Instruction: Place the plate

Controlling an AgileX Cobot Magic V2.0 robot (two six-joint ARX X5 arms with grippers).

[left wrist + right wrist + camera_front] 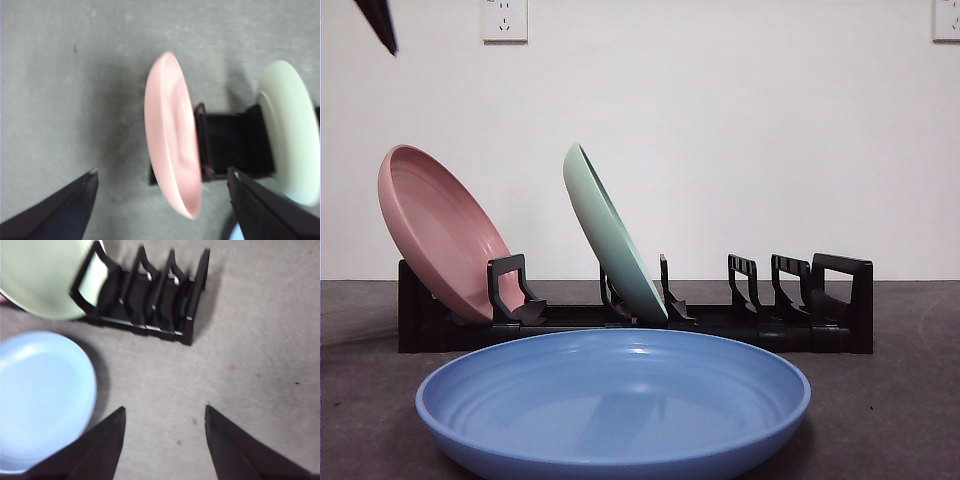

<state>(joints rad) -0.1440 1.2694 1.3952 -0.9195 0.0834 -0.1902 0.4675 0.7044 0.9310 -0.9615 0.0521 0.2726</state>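
A blue plate (613, 400) lies flat on the table in front of the black dish rack (790, 325); it also shows as the blue plate (42, 395) in the right wrist view. A pink plate (438, 232) leans in the rack's left end slot, and a pale green plate (612, 235) leans in a middle slot. My left gripper (162, 180) hangs open high above the pink plate (172, 135), holding nothing. My right gripper (165, 412) is open above bare table beside the blue plate, near the rack's empty slots (160, 295).
The rack's right-hand slots (760, 290) stand empty. A black arm tip (378, 22) shows at the top left corner of the front view. Grey table (250, 365) spreads to the right of the rack. A white wall with sockets (504, 18) stands behind.
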